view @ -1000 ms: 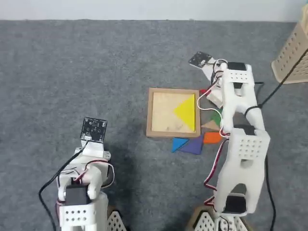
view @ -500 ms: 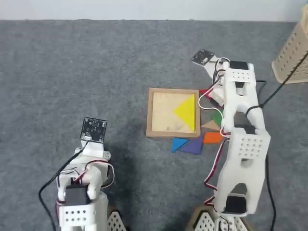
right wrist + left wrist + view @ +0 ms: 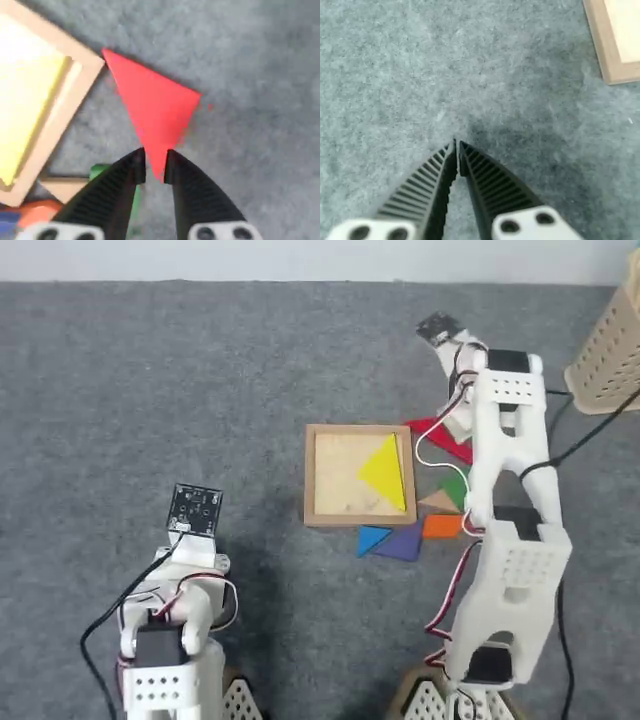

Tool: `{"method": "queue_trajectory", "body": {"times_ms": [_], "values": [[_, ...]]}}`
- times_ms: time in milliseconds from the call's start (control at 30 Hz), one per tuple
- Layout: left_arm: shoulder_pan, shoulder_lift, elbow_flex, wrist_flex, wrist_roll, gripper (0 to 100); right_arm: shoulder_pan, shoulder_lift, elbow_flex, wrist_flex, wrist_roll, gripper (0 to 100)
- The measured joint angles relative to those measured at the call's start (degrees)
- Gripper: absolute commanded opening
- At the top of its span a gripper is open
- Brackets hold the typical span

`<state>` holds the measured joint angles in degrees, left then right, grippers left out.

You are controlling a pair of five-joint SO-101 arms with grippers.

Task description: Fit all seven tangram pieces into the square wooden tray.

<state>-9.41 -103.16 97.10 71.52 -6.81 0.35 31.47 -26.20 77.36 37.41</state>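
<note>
Drawn back, right pincer (image 3: 155, 152) is over red triangle's tip, partly arm-hidden overhead; left pincer (image 3: 457, 144) closed.

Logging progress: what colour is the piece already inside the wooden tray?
Yellow: the triangle in the tray, clearest in the high view.

A grey, felt-like carpeted tabletop (image 3: 150, 370) is spread across the whole scene, and its fibrous, faintly mottled pile is shown close up in both wrist views. Along the far edge it is bordered by a narrow, pale off-white band (image 3: 300, 258), flat and featureless; whether this is a wall or a further surface cannot be told. At the far right corner a tan upright structure pierced with rows of small holes (image 3: 612, 345) is set on the grey cover, partly out of view. The light is spread softly and evenly, and only faint, blurred shadows are cast on the pile.
</note>
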Motion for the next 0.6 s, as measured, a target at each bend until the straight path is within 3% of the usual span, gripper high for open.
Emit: {"method": "queue_trajectory", "body": {"times_ms": [133, 333, 600], "values": [[0.0, 0.0, 0.0, 0.0, 0.0, 1, 0.0, -2.11, 0.0, 0.97, -0.79, 8.5], [0.0, 0.0, 0.0, 0.0, 0.0, 1, -0.7, -2.11, 0.0, 0.97, 2.02, 23.3], [0.0, 0.0, 0.0, 0.0, 0.0, 1, -3.69, 3.43, 0.0, -4.04, 9.41, 24.9]]}}
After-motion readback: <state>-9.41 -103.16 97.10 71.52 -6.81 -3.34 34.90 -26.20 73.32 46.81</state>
